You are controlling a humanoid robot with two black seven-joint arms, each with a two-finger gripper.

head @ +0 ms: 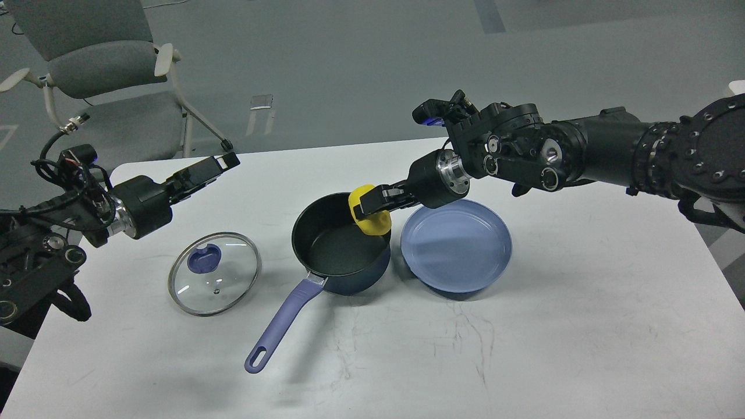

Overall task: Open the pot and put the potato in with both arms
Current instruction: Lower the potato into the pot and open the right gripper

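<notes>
Potato [369,216]: lumpy, likely light and firm; clamped across its middle by right gripper [372,205], over pot [340,244] rim. Lid [215,273]: off, on table [524,326]. Left gripper [224,162]: empty, spread unclear.

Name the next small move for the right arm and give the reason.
Probably lower a little and open the right pincer. It holds the potato over the far right rim of the pot, whose glass lid already lies on the table to the left, so releasing should drop it inside.
</notes>
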